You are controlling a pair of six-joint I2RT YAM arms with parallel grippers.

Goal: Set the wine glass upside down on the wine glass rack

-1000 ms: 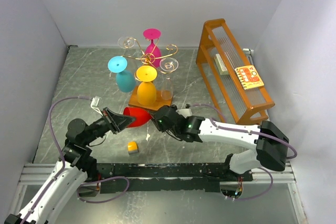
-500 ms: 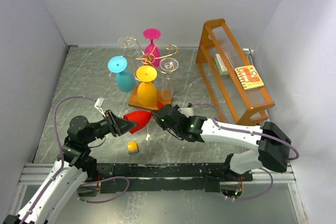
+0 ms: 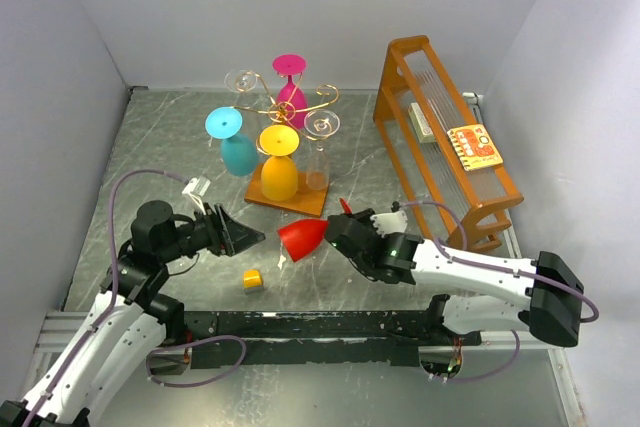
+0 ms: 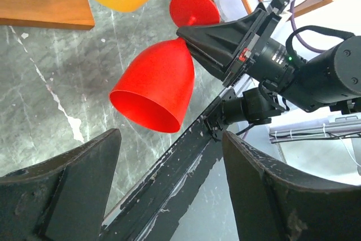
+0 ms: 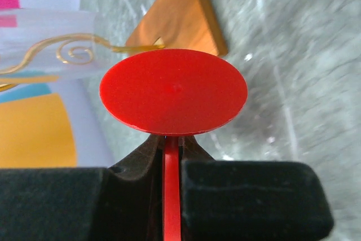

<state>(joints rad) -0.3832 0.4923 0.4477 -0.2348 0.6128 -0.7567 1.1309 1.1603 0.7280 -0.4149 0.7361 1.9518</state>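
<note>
The right arm stretches long and low from its base at the near right, across the table point(image 3: 180, 137) toward the left. The right gripper point(image 3: 338, 231) is pinching the thin stem of the red wine glass point(image 3: 302, 238), with its two fingers point(image 5: 248, 196) pressed on each side, just under the round foot. The glass lies sideways in this grip. Its open mouth points left and its foot points right. It is near the front edge of the rack's wooden base and not on the rack. The left arm comes up from the near left, bends at the elbow, and points right at the glass. The left gripper point(image 3: 240, 235) is spread wide and holds nothing, its tips just apart from the mouth of the glass.
</note>
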